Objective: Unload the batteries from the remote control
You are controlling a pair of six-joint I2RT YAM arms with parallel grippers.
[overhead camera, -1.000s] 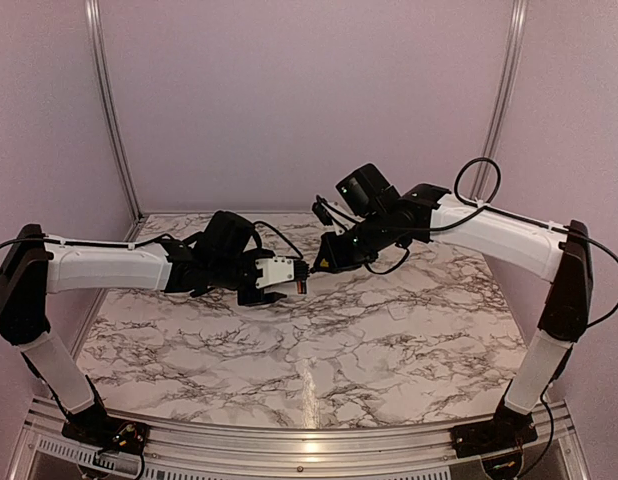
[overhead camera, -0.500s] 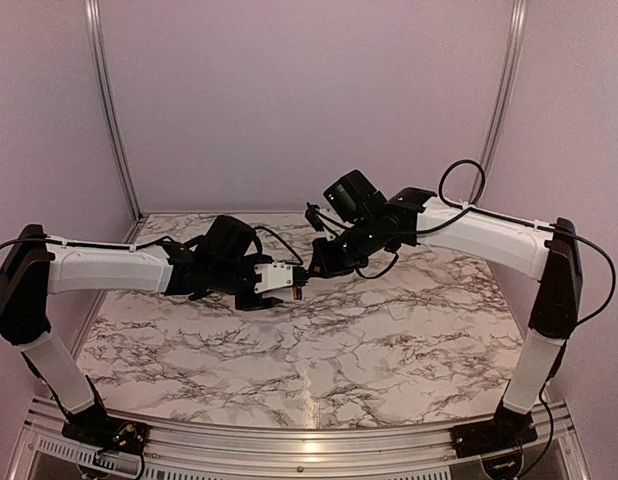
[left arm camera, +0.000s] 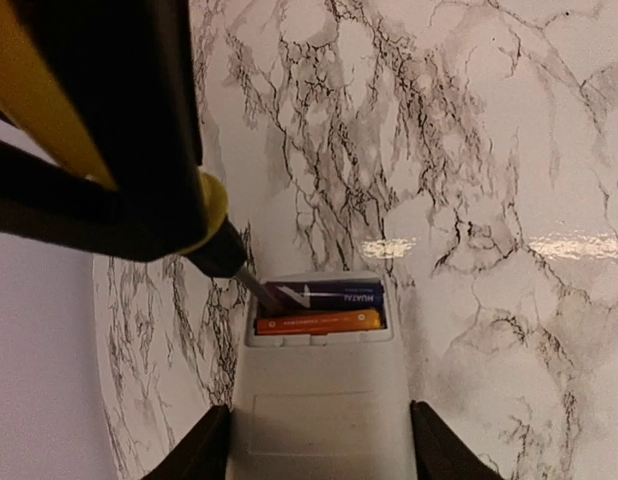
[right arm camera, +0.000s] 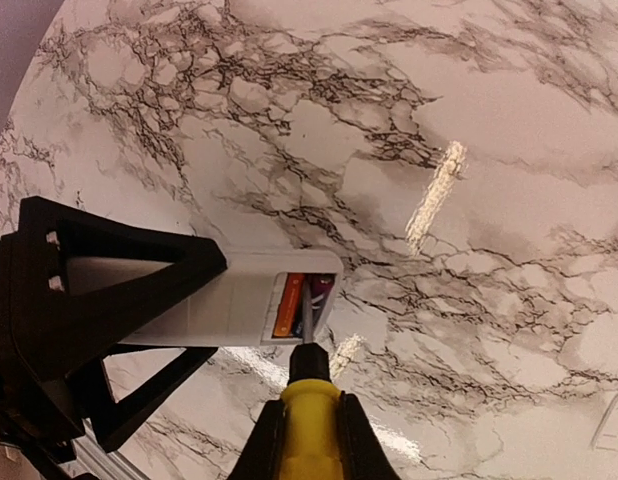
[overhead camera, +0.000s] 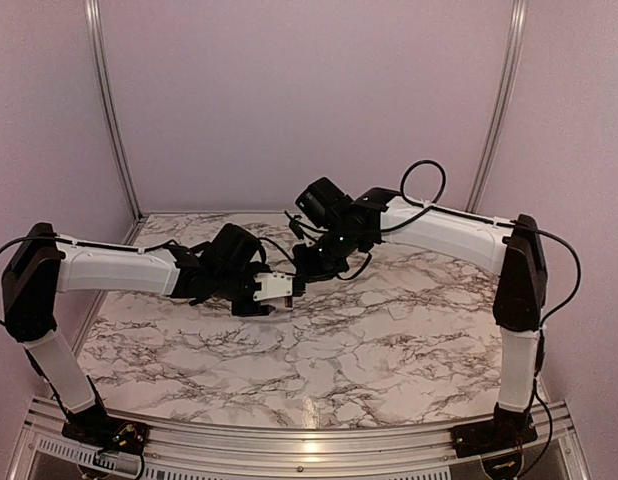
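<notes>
My left gripper (overhead camera: 261, 292) is shut on the white remote control (left arm camera: 319, 400), one finger on each long side, holding it above the table. The bay at the remote's free end lies uncovered. Two batteries rest in it side by side: an orange one (left arm camera: 319, 322) and a dark blue one (left arm camera: 334, 295). My right gripper (right arm camera: 309, 440) is shut on a yellow stick (right arm camera: 309, 425) with a black collar. The stick's thin metal tip (right arm camera: 307, 312) pokes into the bay between the orange battery (right arm camera: 288, 305) and the dark one (right arm camera: 320, 293). The two grippers meet near the table's middle.
Marble-patterned table (overhead camera: 389, 340) under both arms, pale walls on three sides. A small white flat piece (right arm camera: 611, 425) lies on the table at the right edge of the right wrist view.
My right arm has swung left and down, bringing the stick's tip into the battery bay. The left gripper with the remote has shifted slightly left and down.
</notes>
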